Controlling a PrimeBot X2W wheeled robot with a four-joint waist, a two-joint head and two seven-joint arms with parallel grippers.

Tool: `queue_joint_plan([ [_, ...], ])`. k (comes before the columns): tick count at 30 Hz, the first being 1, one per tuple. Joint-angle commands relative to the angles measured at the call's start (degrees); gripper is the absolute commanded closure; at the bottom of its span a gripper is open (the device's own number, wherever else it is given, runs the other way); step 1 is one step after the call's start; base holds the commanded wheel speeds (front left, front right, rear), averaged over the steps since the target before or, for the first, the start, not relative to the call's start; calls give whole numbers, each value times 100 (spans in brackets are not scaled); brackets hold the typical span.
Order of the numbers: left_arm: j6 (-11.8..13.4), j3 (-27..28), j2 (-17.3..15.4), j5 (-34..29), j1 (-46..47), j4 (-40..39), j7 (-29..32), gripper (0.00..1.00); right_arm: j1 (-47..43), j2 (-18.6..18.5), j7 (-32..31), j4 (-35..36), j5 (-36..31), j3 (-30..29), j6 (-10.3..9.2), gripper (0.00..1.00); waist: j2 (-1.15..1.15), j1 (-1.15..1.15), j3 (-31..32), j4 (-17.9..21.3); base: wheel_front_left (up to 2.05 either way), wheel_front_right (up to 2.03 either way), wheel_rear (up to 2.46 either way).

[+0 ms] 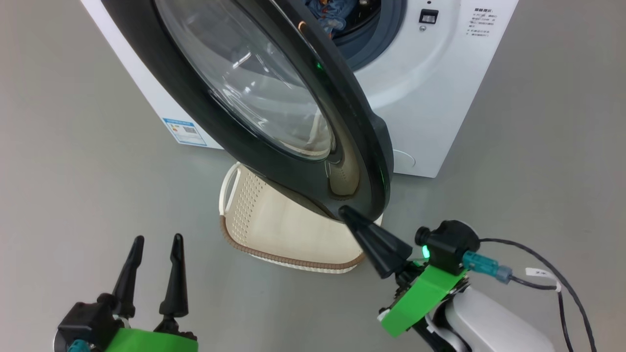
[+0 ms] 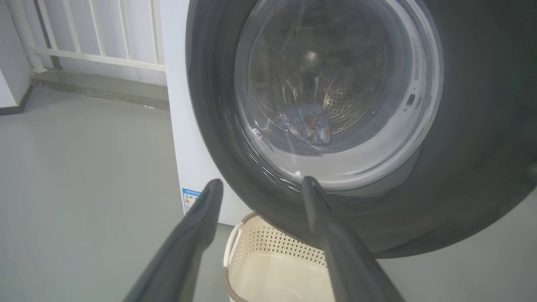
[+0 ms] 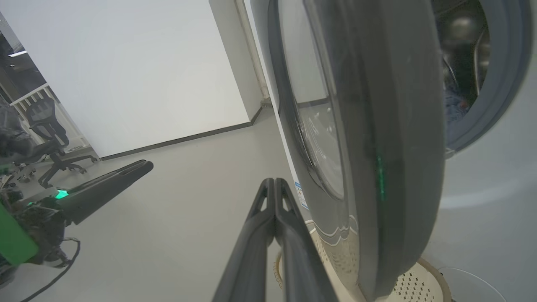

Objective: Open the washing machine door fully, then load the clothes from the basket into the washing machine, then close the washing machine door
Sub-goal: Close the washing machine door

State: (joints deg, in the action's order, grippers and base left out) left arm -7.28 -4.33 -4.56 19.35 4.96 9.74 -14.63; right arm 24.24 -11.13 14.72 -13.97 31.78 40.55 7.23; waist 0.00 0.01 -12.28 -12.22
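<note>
Clothes (image 1: 325, 17) of blue fabric lie inside the drum of the washing machine (image 1: 430, 98). The washing machine door (image 1: 254, 83) stands partly swung out, its black rim hanging over the basket (image 1: 274, 230) on the grey floor just before the machine. The right gripper (image 1: 345, 211) has its fingers pressed together on nothing, tip at the door's lower rim, seemingly touching. The left gripper (image 1: 158, 239) hovers spread wide and empty, apart from the basket.
</note>
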Motion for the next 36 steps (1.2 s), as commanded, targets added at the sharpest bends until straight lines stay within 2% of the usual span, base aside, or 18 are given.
queue_joint_plan([
  [1, -21, 166, -67, 53, 188, -99, -37, 0, 64, 71, 28, 80, -32, -6, 25, 100, 0, -1, -20, -6, 0, 0, 0],
  [15, -21, 109, -49, 79, 336, -115, -37, 0, 297, 123, 28, -66, -180, -611, 25, 100, 0, -1, -230, -11, 0, 0, 0],
  [25, -21, -2, 16, 57, 540, -190, -37, 0, 649, -13, 28, -108, -234, -1090, 25, 100, 0, -1, -545, -23, 0, 0, 0],
  [36, -21, -317, 109, 75, 992, -262, -37, 0, 1336, -240, 28, -241, -265, -1694, 25, 100, 0, -1, -1124, -222, 0, 0, 0],
])
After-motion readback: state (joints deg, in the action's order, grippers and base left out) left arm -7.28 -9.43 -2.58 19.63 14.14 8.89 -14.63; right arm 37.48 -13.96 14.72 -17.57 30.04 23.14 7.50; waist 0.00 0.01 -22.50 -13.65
